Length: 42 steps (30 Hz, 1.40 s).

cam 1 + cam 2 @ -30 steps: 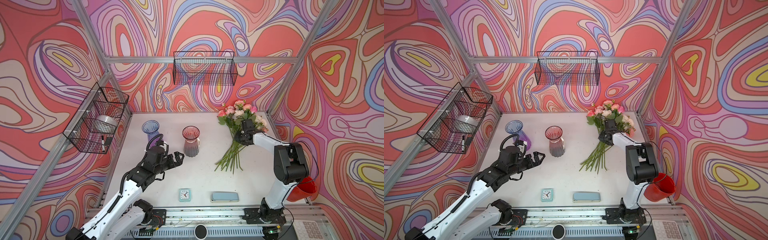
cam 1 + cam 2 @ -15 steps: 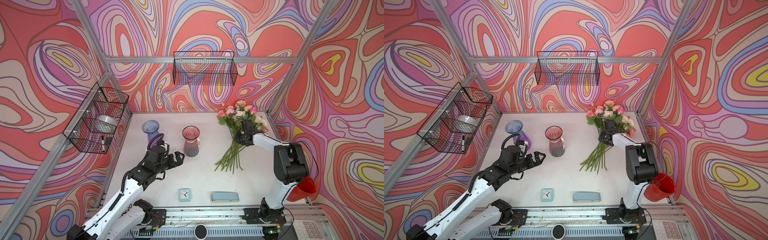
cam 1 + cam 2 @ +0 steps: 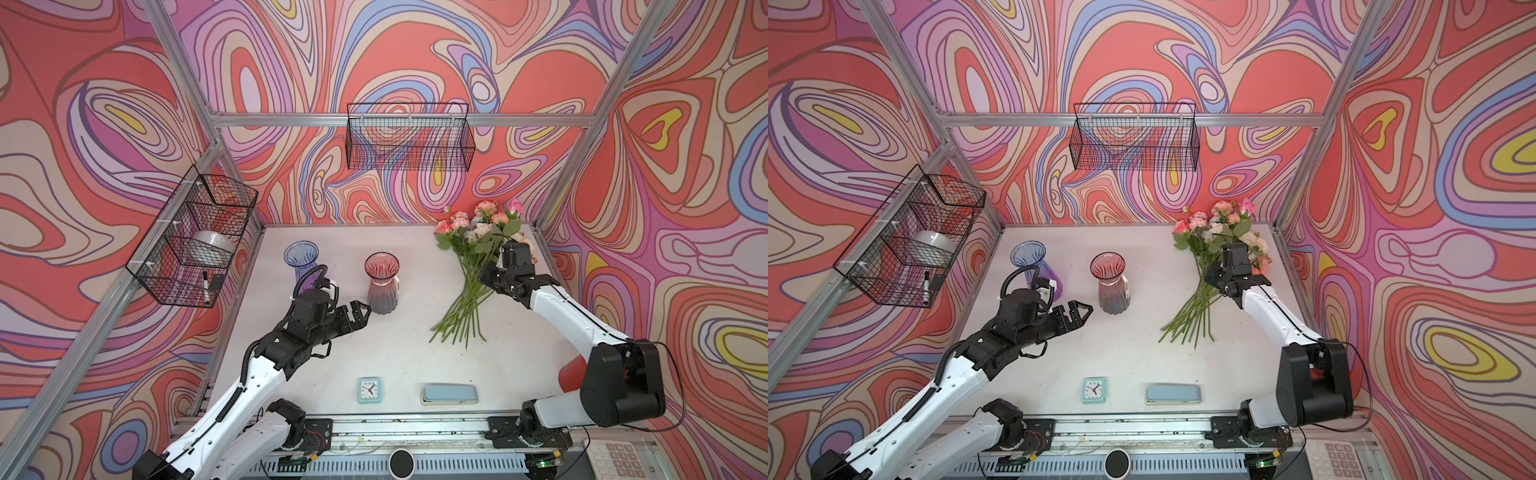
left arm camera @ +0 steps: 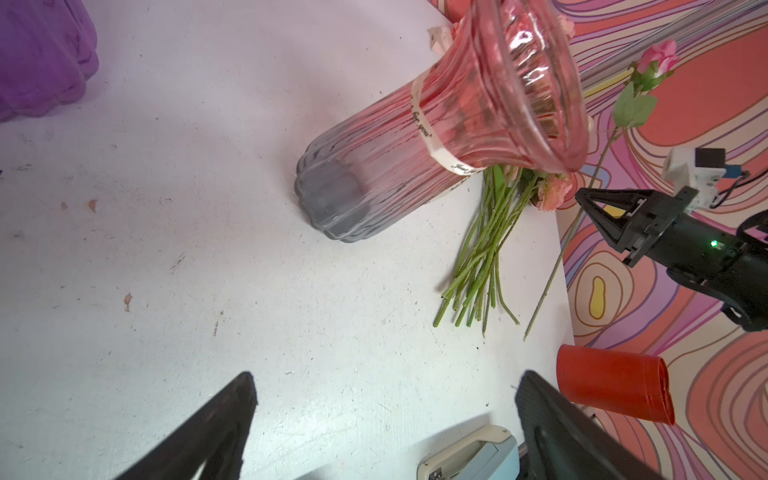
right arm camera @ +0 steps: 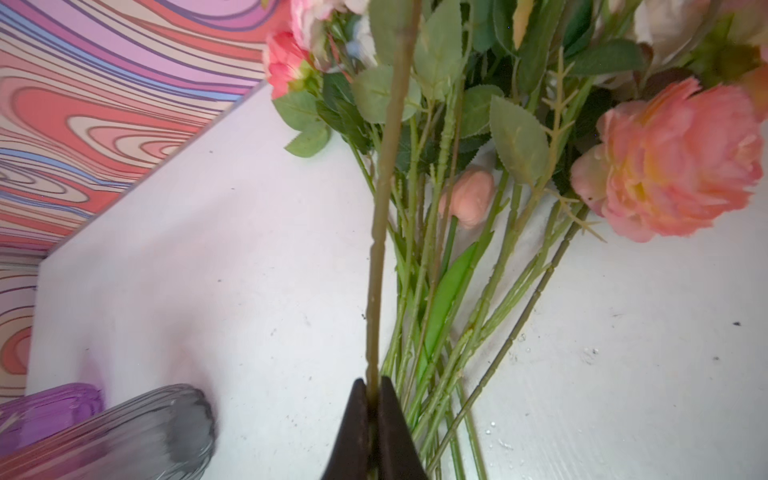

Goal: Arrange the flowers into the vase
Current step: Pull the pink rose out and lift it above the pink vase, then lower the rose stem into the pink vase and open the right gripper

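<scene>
The flowers (image 3: 467, 291) (image 3: 1198, 299) lie in a bunch at the table's back right, heads toward the back wall. My right gripper (image 5: 373, 384) is shut on one thin green stem (image 5: 380, 232) above the bunch; the left wrist view shows that stem (image 4: 582, 199) slanting up to a pink head (image 4: 660, 60). In both top views the right gripper (image 3: 486, 277) (image 3: 1209, 276) sits over the bunch's middle. A pink ribbed vase (image 3: 382, 286) (image 3: 1112, 286) (image 4: 415, 158) stands upright mid-table. My left gripper (image 3: 365, 309) (image 3: 1084, 311) (image 4: 386, 380) hovers open and empty beside the vase's upper part.
A blue-purple vase (image 3: 301, 266) stands left of the pink one. A small clock (image 3: 369, 390) and a pale blue case (image 3: 450, 394) lie near the front edge. A red cup (image 4: 615, 390) hangs off the right side. Wire baskets (image 3: 409, 137) (image 3: 195, 245) hang on the walls.
My right gripper's jaws have closed on a single stem over the bunch. The left arm has stayed where it was, still open.
</scene>
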Motion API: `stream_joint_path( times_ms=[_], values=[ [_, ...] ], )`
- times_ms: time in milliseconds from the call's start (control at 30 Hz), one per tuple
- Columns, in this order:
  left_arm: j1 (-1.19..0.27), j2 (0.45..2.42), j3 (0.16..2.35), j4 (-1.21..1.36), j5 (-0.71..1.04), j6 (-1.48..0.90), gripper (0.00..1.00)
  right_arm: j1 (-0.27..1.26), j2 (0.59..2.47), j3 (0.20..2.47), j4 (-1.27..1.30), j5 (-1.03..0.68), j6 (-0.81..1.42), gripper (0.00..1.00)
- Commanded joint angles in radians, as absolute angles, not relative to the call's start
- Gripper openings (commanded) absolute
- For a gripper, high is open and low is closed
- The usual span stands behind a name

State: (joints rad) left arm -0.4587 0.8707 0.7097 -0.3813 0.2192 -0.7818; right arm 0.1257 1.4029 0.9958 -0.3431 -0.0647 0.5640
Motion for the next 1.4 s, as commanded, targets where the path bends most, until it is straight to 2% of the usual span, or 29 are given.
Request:
stream_joint_path(
  times_ms=[0,133,233,433,633,967,1100,1367],
  values=[
    [-0.463,0.853,0.752,-0.400,0.230,-0.768,1.00,0.125,1.308,0.956,-0.311,-0.149,0.554,0.00],
    [-0.464,0.846,0.781,-0.429,0.219,-0.746,1.00,0.153,1.184,0.949,-0.232,-0.243,0.536,0.00],
    [-0.463,0.832,0.800,-0.453,0.191,-0.735,1.00,0.291,1.173,1.044,-0.245,-0.194,0.476,0.00],
    [-0.463,0.786,0.806,-0.511,0.112,-0.732,1.00,0.625,1.307,1.344,-0.216,-0.023,0.314,0.00],
    [-0.463,0.753,0.806,-0.549,0.092,-0.737,0.99,0.798,1.503,1.565,-0.027,0.091,0.134,0.00],
    [-0.463,0.732,0.810,-0.585,0.088,-0.738,1.00,0.825,1.743,1.650,0.366,0.241,-0.021,0.00],
    [-0.463,0.735,0.805,-0.581,0.090,-0.741,0.99,0.827,1.809,1.660,0.361,0.261,-0.032,0.00],
    [-0.463,0.741,0.802,-0.564,0.107,-0.738,1.00,0.826,1.806,1.473,0.412,0.249,0.032,0.00]
  ],
)
